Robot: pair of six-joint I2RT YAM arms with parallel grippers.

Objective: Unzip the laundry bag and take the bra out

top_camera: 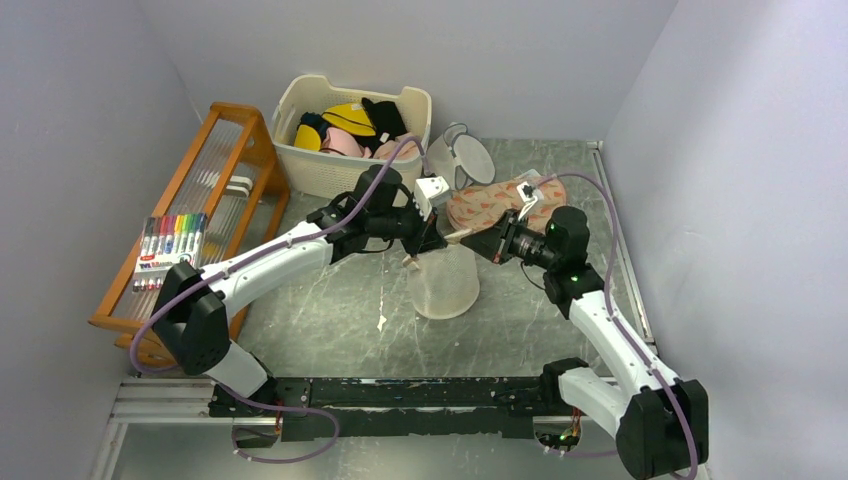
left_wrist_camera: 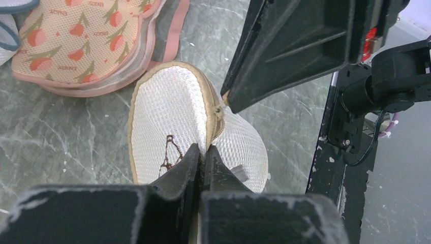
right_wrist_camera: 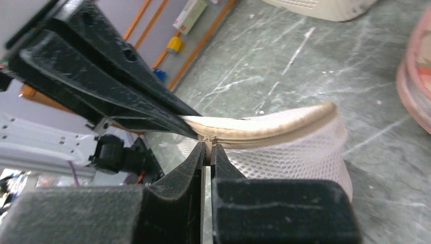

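The laundry bag (top_camera: 445, 290) is a round white mesh drum with a cream zip rim, standing mid-table. Its lid shows a dark brown bra outline (left_wrist_camera: 170, 150). My left gripper (top_camera: 410, 260) is shut on the bag's rim edge (left_wrist_camera: 204, 148) beside the outline. My right gripper (top_camera: 452, 237) is shut on the zip pull (right_wrist_camera: 209, 147) at the cream rim (right_wrist_camera: 274, 127). The two grippers' tips nearly meet; the right gripper's fingers (left_wrist_camera: 300, 46) fill the top of the left wrist view. The bra is hidden.
A flat pink pouch with orange prints (top_camera: 500, 205) lies behind the bag. A plain mesh bag (top_camera: 465, 155) and a cream basket of garments (top_camera: 340, 135) stand at the back. A wooden rack (top_camera: 215, 195) with a marker pack (top_camera: 170, 245) runs along the left.
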